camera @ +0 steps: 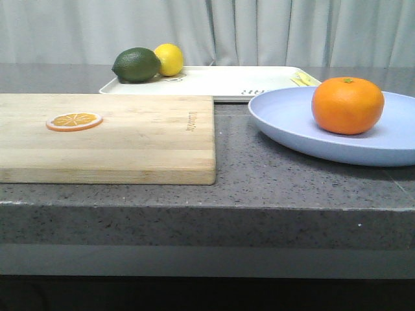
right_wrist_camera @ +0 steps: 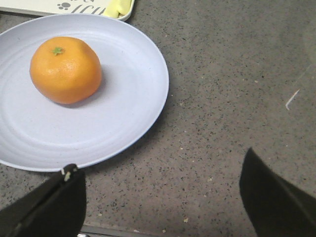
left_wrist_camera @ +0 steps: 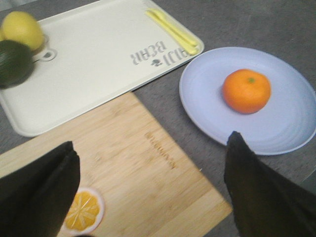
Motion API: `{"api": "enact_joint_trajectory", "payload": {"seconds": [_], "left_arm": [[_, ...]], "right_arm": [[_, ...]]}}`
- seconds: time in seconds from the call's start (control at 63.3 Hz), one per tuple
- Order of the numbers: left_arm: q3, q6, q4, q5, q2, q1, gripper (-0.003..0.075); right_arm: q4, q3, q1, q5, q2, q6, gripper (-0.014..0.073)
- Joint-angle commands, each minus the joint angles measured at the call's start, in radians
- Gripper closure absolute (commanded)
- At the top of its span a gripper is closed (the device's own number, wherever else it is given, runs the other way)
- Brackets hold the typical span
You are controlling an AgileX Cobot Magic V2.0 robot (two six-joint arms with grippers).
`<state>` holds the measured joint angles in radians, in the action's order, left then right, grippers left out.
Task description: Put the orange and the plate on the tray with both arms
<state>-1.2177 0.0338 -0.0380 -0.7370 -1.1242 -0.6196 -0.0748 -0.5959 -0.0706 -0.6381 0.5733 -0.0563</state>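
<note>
Left gripper (left_wrist_camera: 150,190): you are seeing its fingers spread wide, gripping nothing, over the cutting board (camera: 107,136). Right gripper (right_wrist_camera: 163,195): likewise spread, hovering over the grey surface (right_wrist_camera: 232,89). Orange (camera: 347,105): sitting on the plate (camera: 292,123), right of frame. Tray (camera: 220,81): lying behind, upper centre, touching neither.

Bright orange (camera: 347,105) with a green stem dimple; plain pale lavender-blue plate (camera: 292,123); cream-white tray (camera: 227,81) with dark lettering; dark green lime (camera: 136,65); yellow lemon (camera: 170,58); light wooden cutting board (camera: 130,139); speckled grey worktop (camera: 259,188).
</note>
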Motion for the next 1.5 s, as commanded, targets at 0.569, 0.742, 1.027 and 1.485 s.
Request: {"api": "enact_joint_trajectory", "payload": {"seconds": [0.569,0.742,1.027,1.485], "left_arm": [[0.428,-0.009,0.022,0.075,0.51,0.112,0.0132],[0.428,-0.009,0.022,0.079,0.51,0.112,0.0132],[0.428,-0.007,0.038,0.079,0.51,0.112,0.0132],[0.428,-0.007,0.046,0.091,0.51,0.112,0.0132]], "right_arm": [[0.06,-0.082,-0.002,0.026,0.054,-0.007,-0.0043],[0.075,-0.251,-0.002,-0.182,0.208,-0.007,-0.0043],[0.089,-0.483,0.099,-0.405,0.502,-0.001,-0.0043],[0.774,-0.412,0.489,-0.424,0.696,0.356,-0.0043]]}}
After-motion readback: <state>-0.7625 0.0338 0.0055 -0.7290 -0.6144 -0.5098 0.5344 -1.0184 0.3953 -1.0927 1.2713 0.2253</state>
